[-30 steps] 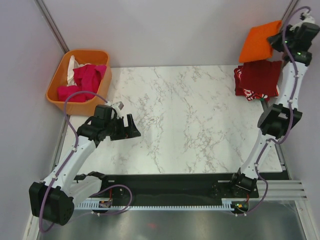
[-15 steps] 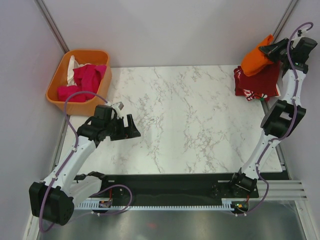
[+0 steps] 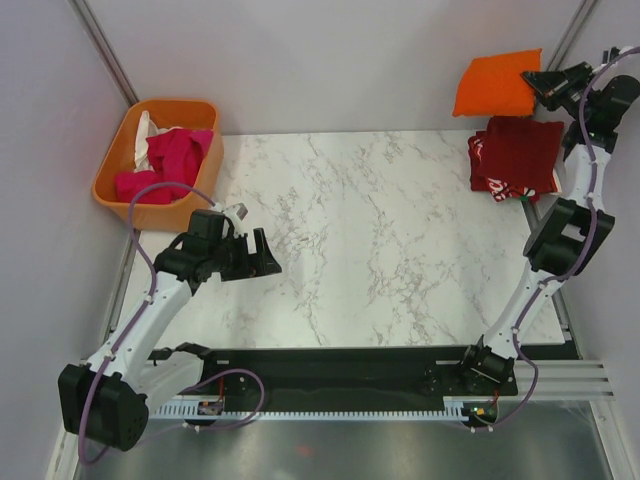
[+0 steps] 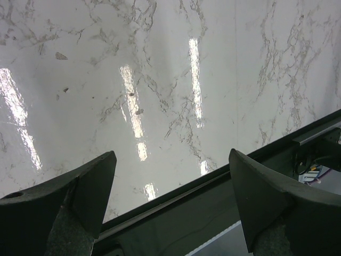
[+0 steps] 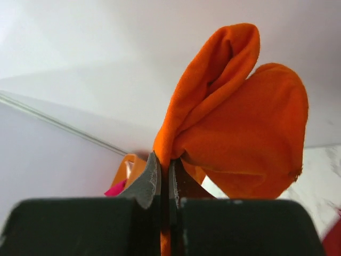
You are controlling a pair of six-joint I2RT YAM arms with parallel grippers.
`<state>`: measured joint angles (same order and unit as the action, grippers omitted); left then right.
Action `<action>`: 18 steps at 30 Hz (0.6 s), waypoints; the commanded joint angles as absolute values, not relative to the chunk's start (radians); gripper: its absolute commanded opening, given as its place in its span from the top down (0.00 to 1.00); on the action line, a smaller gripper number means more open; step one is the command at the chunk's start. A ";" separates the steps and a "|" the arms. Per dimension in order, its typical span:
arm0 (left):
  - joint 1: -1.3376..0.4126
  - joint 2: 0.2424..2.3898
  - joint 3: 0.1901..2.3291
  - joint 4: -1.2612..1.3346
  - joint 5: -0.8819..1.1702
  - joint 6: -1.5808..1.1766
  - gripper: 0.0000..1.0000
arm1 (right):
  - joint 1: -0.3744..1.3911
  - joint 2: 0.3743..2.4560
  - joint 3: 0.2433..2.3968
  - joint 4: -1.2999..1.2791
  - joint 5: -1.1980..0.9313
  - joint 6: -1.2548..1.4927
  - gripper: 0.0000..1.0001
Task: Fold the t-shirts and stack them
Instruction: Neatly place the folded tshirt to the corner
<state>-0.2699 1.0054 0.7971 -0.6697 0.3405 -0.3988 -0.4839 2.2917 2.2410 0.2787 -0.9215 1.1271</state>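
Note:
My right gripper (image 3: 541,80) is shut on an edge of the bright orange t-shirt (image 3: 497,85), holding it up in the air at the far right corner. In the right wrist view the cloth (image 5: 250,133) balloons out above the pinched jaws of that gripper (image 5: 164,160). Below it a folded dark red t-shirt (image 3: 522,150) lies on a red-and-white patterned one (image 3: 500,187). Magenta t-shirts (image 3: 175,155) and a white one (image 3: 148,125) lie bunched in the basket. My left gripper (image 3: 266,256) hovers open and empty over the table's left side; the left wrist view of that gripper (image 4: 173,176) shows bare marble between its fingers.
The orange plastic basket (image 3: 108,172) sits at the far left corner, on the marble table (image 3: 370,230). A black rail (image 3: 330,365) runs along the near edge between the arm bases. Grey walls close in behind and on both sides.
The right gripper swung the orange t-shirt: it dipped and bunched over the dark red stack, then rose and spread out further left. The left arm stayed put.

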 commanded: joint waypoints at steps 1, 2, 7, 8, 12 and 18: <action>-0.267 1.000 0.795 -0.634 0.345 -0.374 0.06 | -0.557 2.200 2.056 0.276 -0.908 0.970 1.00; -0.267 1.003 0.793 -0.632 0.351 -0.374 0.06 | -0.584 2.189 1.954 0.262 -0.887 0.921 1.00; -0.267 1.020 0.792 -0.627 0.376 -0.371 0.06 | -0.670 2.260 1.787 0.212 -0.801 0.811 1.00; -0.267 1.025 0.792 -0.627 0.380 -0.370 0.06 | -0.699 2.261 1.717 0.253 -0.790 0.848 1.00; -0.268 1.025 0.792 -0.626 0.379 -0.371 0.07 | -0.721 2.266 1.716 0.266 -0.769 0.882 1.00; -0.267 1.020 0.792 -0.627 0.383 -0.371 0.07 | -0.787 2.148 1.662 0.051 -0.527 0.824 1.00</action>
